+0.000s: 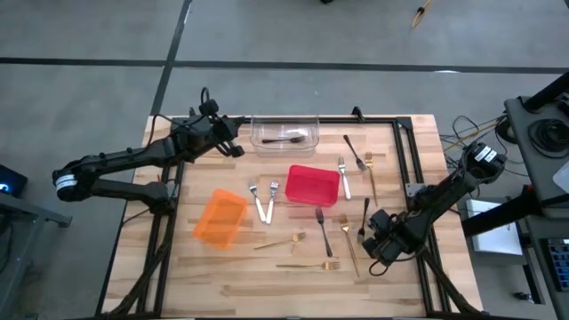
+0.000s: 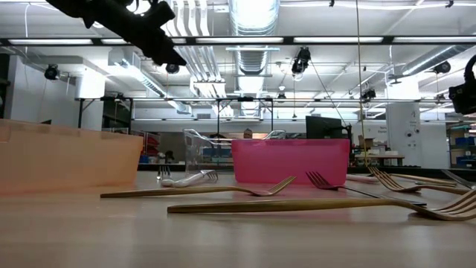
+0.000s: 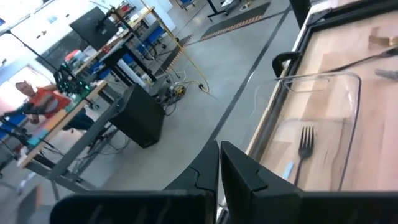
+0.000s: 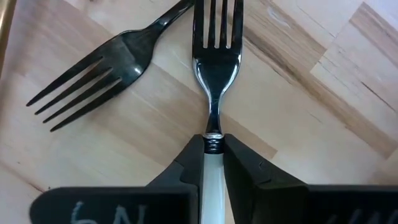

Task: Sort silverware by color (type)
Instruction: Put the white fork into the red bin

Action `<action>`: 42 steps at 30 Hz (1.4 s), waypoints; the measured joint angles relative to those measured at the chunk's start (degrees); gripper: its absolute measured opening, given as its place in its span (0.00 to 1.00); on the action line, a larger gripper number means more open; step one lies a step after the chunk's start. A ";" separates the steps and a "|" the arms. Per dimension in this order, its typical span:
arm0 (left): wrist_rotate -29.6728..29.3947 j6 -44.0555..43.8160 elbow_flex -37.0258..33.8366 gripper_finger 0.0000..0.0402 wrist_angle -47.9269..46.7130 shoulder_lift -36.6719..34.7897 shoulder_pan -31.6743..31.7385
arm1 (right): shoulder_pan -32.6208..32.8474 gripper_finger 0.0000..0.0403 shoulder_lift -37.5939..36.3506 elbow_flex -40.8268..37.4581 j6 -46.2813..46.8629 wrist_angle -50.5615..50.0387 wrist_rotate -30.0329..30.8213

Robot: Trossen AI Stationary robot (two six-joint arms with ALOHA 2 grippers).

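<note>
The right gripper [image 4: 212, 163] is down on the wooden table [image 1: 267, 271] near its right edge, and its two dark fingers [image 4: 186, 163] are pinched tight on the neck of a black fork [image 4: 215, 59] with a white handle, the tines pointing away from the wrist. Just beside it lies a second black fork [image 4: 99, 78], angled across, its handle end running up next to the held fork's tines. From above, the right gripper [image 1: 384, 240] sits among the scattered silverware: gold forks [image 1: 307, 264] lie in the table's front half, another black fork [image 1: 322, 229] rests near the table's middle, and two silver forks [image 1: 264, 199] lie between the orange bin [image 1: 220, 218] and the red bin [image 1: 312, 185]. Further back, near the right rear corner, more forks [image 1: 356, 151] lie in silver, black and gold. The left gripper [image 1: 233, 147] hangs at the rear left with its fingers pressed together, holding nothing, next to the clear bin [image 1: 284, 132] on the rear edge. Inside that clear bin lies one dark fork [image 3: 305, 146], flat on the bottom.
</note>
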 joint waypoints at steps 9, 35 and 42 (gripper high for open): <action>6.70 -6.38 0.00 0.00 0.07 0.00 -0.01 | 0.00 0.06 -7.00 -0.11 -0.13 -3.80 7.91; 11.19 -11.56 0.00 0.00 0.02 -0.04 0.00 | 4.58 0.02 -12.44 -1.26 -6.88 -2.61 29.85; 12.17 -13.68 0.00 0.00 -0.17 -0.04 -0.17 | 10.63 0.02 -7.56 -5.61 -1.16 -2.02 31.67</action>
